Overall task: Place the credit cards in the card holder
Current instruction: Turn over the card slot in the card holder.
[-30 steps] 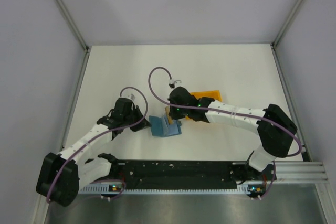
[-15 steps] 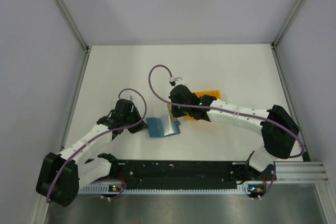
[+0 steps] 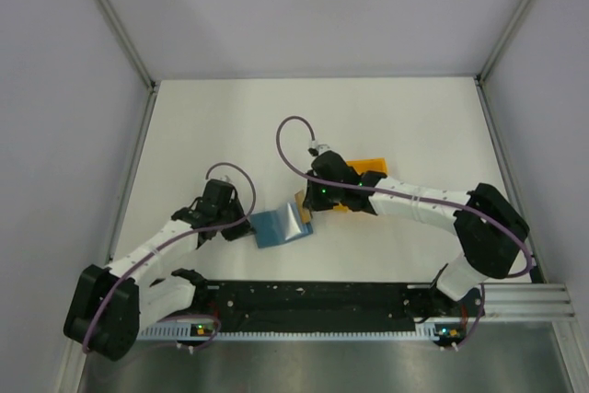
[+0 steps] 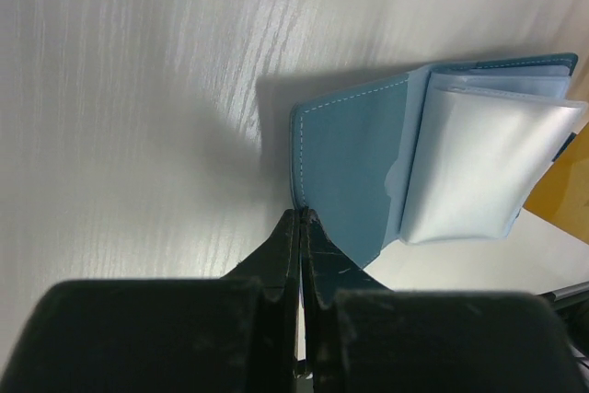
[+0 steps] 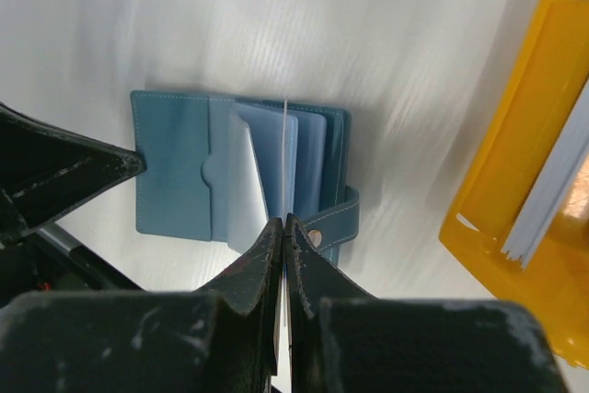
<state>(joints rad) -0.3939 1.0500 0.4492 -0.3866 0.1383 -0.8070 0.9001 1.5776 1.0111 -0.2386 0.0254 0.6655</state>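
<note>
The teal-blue card holder (image 3: 276,227) lies open on the white table, with its clear sleeves fanned out (image 4: 479,163). My left gripper (image 3: 248,228) is shut on the edge of the holder's left cover (image 4: 301,216). My right gripper (image 3: 306,211) is shut over the holder's lower edge (image 5: 283,223). It pinches a thin tan card seen edge-on. Pale credit cards (image 5: 552,195) stand on edge in the orange tray. The holder's snap strap (image 5: 336,223) sticks out beside my right fingers.
The orange tray (image 3: 370,167) sits just right of the holder, partly under my right arm; its rim (image 5: 479,200) is close to my right fingers. The black rail (image 3: 304,301) runs along the near table edge. Grey walls enclose the table.
The holder still lies open, shifted slightly left. My right gripper moved a little right. My left gripper is still shut on the cover.
</note>
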